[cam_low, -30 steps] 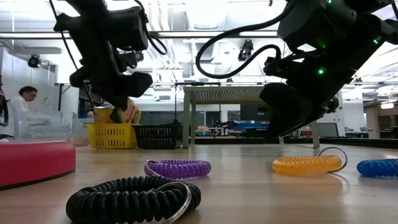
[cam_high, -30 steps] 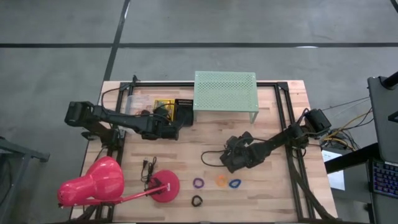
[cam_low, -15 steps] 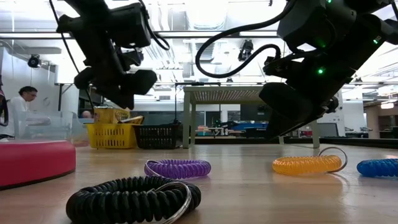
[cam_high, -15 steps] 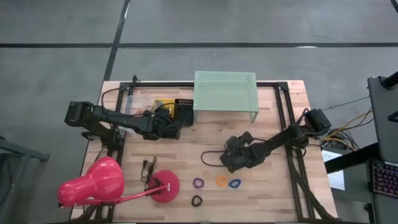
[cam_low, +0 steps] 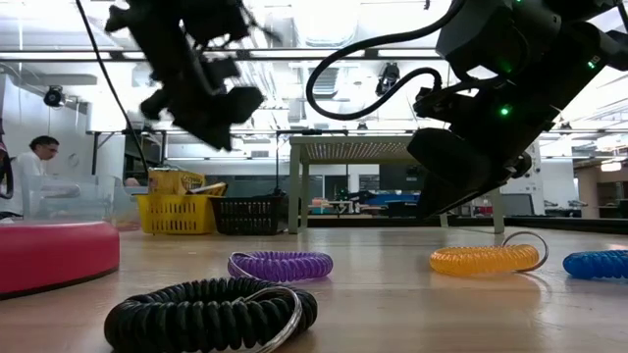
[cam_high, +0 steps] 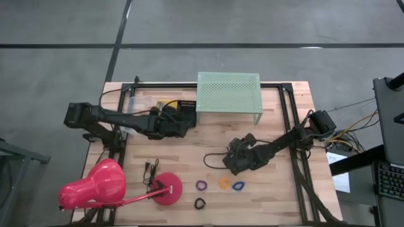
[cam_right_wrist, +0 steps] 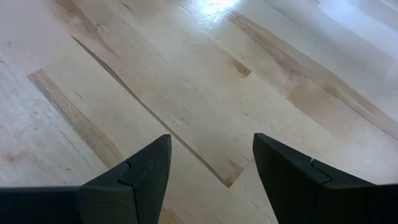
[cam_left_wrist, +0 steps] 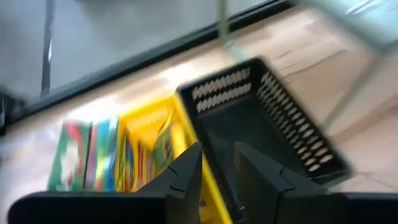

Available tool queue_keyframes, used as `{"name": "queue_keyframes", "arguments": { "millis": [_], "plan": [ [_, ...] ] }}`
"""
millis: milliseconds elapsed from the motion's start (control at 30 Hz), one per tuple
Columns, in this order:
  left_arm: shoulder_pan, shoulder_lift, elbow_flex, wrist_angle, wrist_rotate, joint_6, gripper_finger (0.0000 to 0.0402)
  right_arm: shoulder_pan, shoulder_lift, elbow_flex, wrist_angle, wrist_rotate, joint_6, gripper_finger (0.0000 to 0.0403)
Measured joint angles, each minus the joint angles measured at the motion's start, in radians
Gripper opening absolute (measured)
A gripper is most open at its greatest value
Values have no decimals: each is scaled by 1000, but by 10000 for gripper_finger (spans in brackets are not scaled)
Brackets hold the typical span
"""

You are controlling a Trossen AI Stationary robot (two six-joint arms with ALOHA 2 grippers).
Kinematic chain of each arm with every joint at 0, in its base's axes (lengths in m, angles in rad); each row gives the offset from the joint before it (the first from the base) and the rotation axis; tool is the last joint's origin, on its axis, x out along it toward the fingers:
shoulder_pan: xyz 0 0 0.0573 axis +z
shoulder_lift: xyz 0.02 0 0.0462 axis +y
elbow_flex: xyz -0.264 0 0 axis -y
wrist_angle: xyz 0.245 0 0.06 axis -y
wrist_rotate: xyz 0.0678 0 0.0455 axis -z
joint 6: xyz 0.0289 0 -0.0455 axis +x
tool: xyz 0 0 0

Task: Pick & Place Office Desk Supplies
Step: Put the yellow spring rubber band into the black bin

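Note:
Crayon boxes (cam_left_wrist: 144,158) stand in a yellow basket (cam_high: 165,106) at the table's far left, with a black basket (cam_left_wrist: 267,127) beside it. My left gripper (cam_left_wrist: 217,152) hangs open above the two baskets, nothing between its fingers. Purple (cam_high: 201,185), orange (cam_high: 224,182), blue (cam_high: 238,185) and black (cam_high: 200,203) ring loops lie flat on the wood near the front edge. My right gripper (cam_high: 232,162) waits open just behind the loops, low over bare wood (cam_right_wrist: 186,93).
A mint-green perforated shelf (cam_high: 228,91) stands at the far edge, right of the baskets. A pink desk lamp (cam_high: 101,186) lies at the front left with its round base (cam_high: 168,189) beside the loops. A clear box (cam_low: 69,196) sits left of the yellow basket.
My left gripper has let go of a crayon box, which now rests in the yellow basket. The gripper has then risen above the baskets and shifted a little toward the table's right. My right gripper has kept still.

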Motion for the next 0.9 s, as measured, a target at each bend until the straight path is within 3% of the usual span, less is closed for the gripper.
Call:
{"name": "queue_keyframes", "arguments": {
  "millis": [233,433,633,900],
  "plan": [
    [-30,-53,186,-2,55,346,98,0,0,0,1,0,-14,226],
    [-72,-134,307,-7,150,438,98,0,0,-1,2,0,-18,226],
    [-116,-262,275,-14,299,518,98,0,0,-1,3,-1,-17,226],
    [-289,-468,59,98,131,522,98,0,0,-1,22,-3,-17,226]
  ]
}}
